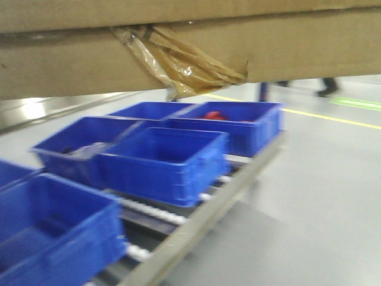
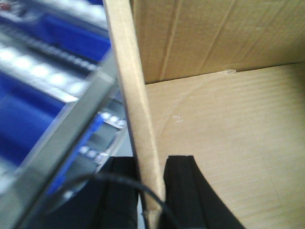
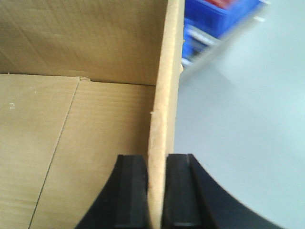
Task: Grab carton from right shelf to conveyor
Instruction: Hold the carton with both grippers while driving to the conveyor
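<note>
The brown cardboard carton (image 1: 196,47) fills the top of the front view, held up in the air, with torn brown tape (image 1: 178,62) hanging from its underside. My left gripper (image 2: 151,191) is shut on the carton's left wall (image 2: 128,90), one black finger (image 2: 186,191) inside and one outside. My right gripper (image 3: 156,191) is shut on the carton's right wall (image 3: 164,95), one finger (image 3: 131,191) inside the open box. The roller conveyor (image 1: 178,217) lies below the carton and to the left. The carton's inside (image 3: 57,143) is bare.
Several blue plastic bins (image 1: 164,161) sit on the conveyor's rollers; one far bin holds something red (image 1: 214,115). The conveyor's metal side rail (image 1: 220,208) runs diagonally. Grey floor (image 1: 321,196) with a yellow line (image 1: 333,117) lies to the right. A person's legs (image 1: 326,86) show far back.
</note>
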Motion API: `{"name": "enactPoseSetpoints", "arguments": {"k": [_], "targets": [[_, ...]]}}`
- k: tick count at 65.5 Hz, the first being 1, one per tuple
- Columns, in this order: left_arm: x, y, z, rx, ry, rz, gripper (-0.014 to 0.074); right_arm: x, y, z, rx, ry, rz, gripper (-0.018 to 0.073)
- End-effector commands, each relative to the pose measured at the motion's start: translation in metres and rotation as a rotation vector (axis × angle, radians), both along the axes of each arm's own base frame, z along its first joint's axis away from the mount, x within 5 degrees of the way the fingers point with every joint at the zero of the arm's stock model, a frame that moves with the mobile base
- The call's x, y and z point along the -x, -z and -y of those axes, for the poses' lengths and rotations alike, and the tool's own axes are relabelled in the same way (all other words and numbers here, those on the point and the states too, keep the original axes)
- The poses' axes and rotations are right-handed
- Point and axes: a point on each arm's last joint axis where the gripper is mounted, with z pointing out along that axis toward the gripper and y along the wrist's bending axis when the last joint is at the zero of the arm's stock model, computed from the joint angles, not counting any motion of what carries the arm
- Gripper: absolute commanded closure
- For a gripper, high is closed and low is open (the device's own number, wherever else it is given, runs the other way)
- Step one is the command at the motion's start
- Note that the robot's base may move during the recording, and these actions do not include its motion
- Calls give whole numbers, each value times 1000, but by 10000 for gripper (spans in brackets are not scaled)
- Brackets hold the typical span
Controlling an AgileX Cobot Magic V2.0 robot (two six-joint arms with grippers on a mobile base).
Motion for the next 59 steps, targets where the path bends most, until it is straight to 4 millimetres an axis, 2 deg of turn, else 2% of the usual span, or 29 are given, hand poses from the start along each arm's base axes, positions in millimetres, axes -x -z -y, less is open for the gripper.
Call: {"name": "enactPoseSetpoints", "arguments": {"k": [1,59], "targets": [[4,-5,-3,-19,-3,27,617,3,-8,4,0,6,66,624],[4,-5,-4,-20,-4,28,617,3,-8,4,0,6,66,624]]}}
